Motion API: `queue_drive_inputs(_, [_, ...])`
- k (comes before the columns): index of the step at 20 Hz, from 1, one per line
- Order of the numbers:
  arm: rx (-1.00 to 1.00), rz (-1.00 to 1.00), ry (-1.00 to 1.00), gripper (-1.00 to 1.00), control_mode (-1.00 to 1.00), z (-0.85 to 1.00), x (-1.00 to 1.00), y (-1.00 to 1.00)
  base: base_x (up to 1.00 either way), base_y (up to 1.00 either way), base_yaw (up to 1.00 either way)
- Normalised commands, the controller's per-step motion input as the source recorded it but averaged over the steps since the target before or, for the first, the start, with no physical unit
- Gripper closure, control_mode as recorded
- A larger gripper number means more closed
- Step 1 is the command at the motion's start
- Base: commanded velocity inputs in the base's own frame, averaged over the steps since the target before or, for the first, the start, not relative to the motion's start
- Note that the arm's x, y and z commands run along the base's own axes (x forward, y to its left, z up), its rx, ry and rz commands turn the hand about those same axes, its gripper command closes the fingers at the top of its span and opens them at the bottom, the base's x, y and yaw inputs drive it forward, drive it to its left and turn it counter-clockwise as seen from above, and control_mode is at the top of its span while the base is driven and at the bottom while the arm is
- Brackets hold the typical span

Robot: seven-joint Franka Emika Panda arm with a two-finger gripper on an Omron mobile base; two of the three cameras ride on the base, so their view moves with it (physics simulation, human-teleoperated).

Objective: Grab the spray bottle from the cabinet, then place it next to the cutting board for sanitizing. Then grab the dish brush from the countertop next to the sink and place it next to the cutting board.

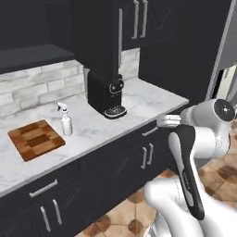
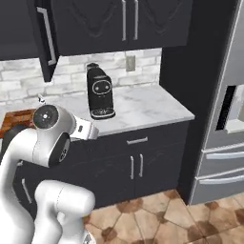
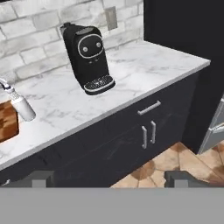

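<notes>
The spray bottle (image 1: 66, 121), small and pale with a white trigger, stands upright on the countertop (image 1: 139, 104) just right of the cutting board (image 1: 36, 139). The hand view has the spray bottle (image 3: 21, 106) at its left edge, beside a corner of the cutting board (image 3: 8, 120). My gripper (image 3: 111, 180) is open with nothing between its fingertips (image 3: 39, 178). It hovers off the counter's front edge, well right of the bottle, facing the base cabinets. The cabinet (image 1: 97, 32) door hangs open above the counter. The dish brush and the sink are out of view.
A black coffee machine (image 1: 107, 95) stands on the counter under the open cabinet door (image 2: 45, 38). A tall steel fridge (image 2: 224, 105) closes the counter's right end. Black base cabinets (image 3: 144, 131) with grey handles run below, over a tiled floor (image 2: 157, 214).
</notes>
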Motion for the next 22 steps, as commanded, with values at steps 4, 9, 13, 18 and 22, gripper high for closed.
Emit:
queue_drive_inputs(4, [0.00,0.00,0.00,-1.00,1.00,0.00,0.00,0.00,0.28,-0.67,-0.71])
queue_drive_inputs(9, [0.00,0.00,0.00,-1.00,1.00,0.00,0.00,0.00,0.36,-0.45,-0.74])
queue_drive_inputs(13, [0.00,0.00,0.00,-1.00,1.00,0.00,0.00,0.00,0.85,0.00,-0.66])
queue_drive_inputs(18, [0.00,0.00,0.00,-1.00,1.00,0.00,0.00,0.00,1.00,0.11,-0.52])
queue_drive_inputs(22, [0.00,0.00,0.00,-1.00,1.00,0.00,0.00,0.00,1.00,0.00,-0.35])
